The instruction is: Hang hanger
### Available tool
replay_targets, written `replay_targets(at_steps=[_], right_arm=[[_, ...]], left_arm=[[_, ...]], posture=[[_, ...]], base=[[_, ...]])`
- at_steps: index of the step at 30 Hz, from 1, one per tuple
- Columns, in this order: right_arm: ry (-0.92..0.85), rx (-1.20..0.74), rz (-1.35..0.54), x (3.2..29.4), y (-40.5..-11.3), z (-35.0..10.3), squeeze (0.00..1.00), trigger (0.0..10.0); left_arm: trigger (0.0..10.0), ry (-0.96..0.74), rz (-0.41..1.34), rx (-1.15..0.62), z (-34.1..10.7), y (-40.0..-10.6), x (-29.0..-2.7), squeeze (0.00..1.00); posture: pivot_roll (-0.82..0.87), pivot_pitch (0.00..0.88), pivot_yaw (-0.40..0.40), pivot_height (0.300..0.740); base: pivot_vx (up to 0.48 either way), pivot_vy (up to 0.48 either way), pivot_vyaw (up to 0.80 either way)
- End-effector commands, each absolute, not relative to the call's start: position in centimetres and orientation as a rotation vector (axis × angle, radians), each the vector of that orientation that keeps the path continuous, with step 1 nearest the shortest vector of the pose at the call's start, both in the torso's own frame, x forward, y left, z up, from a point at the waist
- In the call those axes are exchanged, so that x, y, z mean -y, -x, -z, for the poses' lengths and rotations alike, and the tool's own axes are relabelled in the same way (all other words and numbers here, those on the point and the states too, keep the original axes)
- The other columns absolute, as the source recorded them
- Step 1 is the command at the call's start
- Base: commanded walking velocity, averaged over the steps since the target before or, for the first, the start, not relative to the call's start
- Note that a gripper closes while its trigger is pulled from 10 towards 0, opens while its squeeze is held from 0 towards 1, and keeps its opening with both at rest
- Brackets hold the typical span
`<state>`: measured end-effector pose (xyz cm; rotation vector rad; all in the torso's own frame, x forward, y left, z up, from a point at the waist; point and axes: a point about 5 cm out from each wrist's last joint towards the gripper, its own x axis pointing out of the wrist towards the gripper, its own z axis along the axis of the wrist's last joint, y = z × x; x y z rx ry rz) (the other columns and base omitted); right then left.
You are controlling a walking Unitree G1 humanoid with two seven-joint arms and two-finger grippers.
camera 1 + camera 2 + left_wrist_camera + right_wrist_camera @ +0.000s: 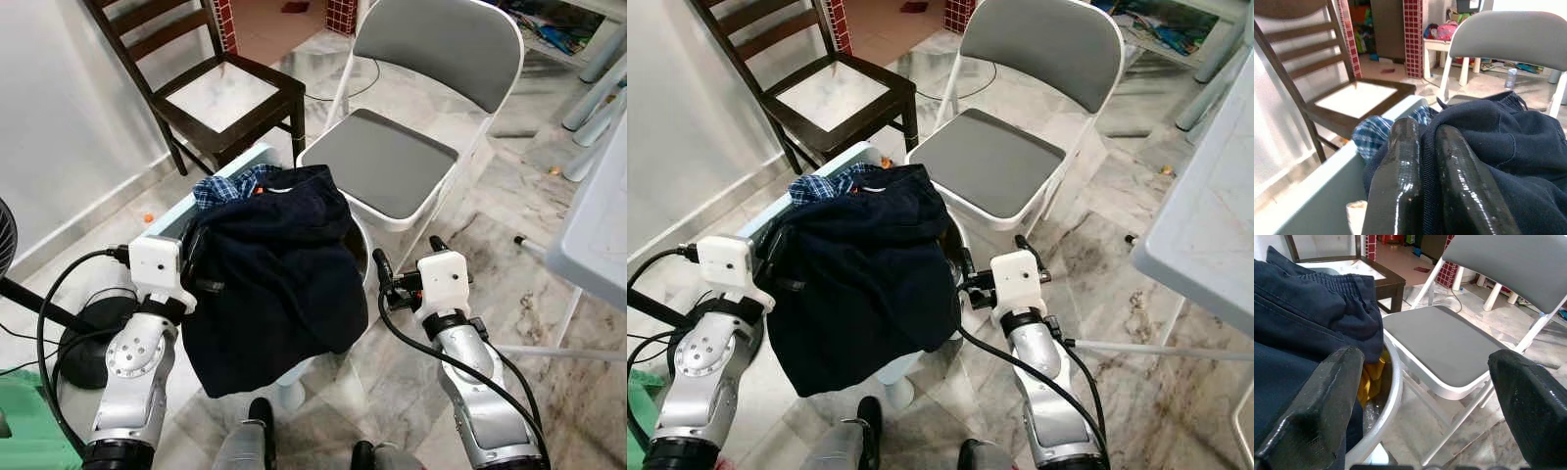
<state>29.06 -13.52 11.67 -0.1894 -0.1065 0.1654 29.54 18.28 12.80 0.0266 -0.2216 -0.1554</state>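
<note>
A dark navy garment [269,274] lies draped over a white laundry basket [167,223], with a blue plaid shirt [227,186] showing beneath its far edge. My left gripper [198,260] is at the garment's left edge, shut on a fold of the navy cloth; the left wrist view has dark fabric pinched between the two fingers [1400,166]. My right gripper [409,255] is open beside the basket's right rim [1393,382], holding nothing. A yellow cloth [1371,377] peeks out inside the basket. I see no hanger.
A white folding chair [392,157] with a grey seat stands just beyond the basket. A dark wooden chair [220,93] is at the back left by the wall. A fan base [78,343] sits on the floor at my left, a white table [598,215] at the right.
</note>
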Motion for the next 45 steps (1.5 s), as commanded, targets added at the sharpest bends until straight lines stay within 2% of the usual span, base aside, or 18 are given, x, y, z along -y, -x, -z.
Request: replay_targets(at_steps=[1,11,18,24,31,32,37,42,45], right_arm=[[0.186,0.095,-0.163,13.5,-28.8,-11.3,0.0,10.0],[0.188,0.093,-0.162,13.5,-28.8,-11.2,0.0,10.0],[0.195,0.085,-0.175,13.3,-28.9,-11.0,0.0,10.0],[0.199,0.084,-0.184,13.1,-29.0,-11.0,0.0,10.0],[0.2,0.083,-0.188,12.9,-29.0,-11.0,0.0,10.0],[0.202,0.085,-0.187,12.9,-29.1,-11.0,0.0,10.0],[0.203,0.085,-0.179,13.2,-29.0,-11.0,0.0,10.0],[0.202,0.086,-0.184,12.9,-28.9,-11.0,0.0,10.0],[0.203,0.089,-0.186,12.8,-28.9,-11.0,0.0,10.0]], left_arm=[[10.0,-0.011,0.177,0.199,-12.5,-29.1,-18.1,1.0],[10.0,0.059,0.404,-0.007,-8.9,-27.2,-14.7,1.0],[10.0,0.071,0.53,0.112,-11.8,-27.0,-13.4,1.0],[10.0,0.065,0.626,0.145,-13.7,-27.2,-12.9,1.0],[10.0,0.126,0.556,0.183,-15.2,-28.4,-13.9,1.0],[10.0,0.183,0.367,0.214,-15.7,-29.4,-15.8,1.0],[10.0,0.235,0.138,0.211,-15.9,-31.0,-19.5,1.0],[10.0,0.281,0.063,0.144,-15.3,-33.1,-21.5,1.0],[10.0,0.321,0.062,0.084,-14.6,-34.0,-21.1,1.0]], posture=[[0.13,0.287,-0.007,0.74],[0.13,0.285,-0.008,0.74],[0.14,0.288,-0.015,0.74],[0.15,0.287,-0.016,0.74],[0.14,0.283,-0.013,0.74],[0.14,0.282,-0.01,0.74],[0.14,0.281,-0.01,0.74],[0.13,0.285,-0.012,0.74],[0.13,0.287,-0.01,0.74]], base=[[0.0,0.0,0.0],[0.0,0.0,0.0],[0.0,0.0,0.0],[0.0,0.0,0.0],[0.0,0.0,0.0],[0.0,0.0,0.0],[0.0,0.0,0.0],[0.0,0.0,0.0],[0.0,0.0,0.0]])
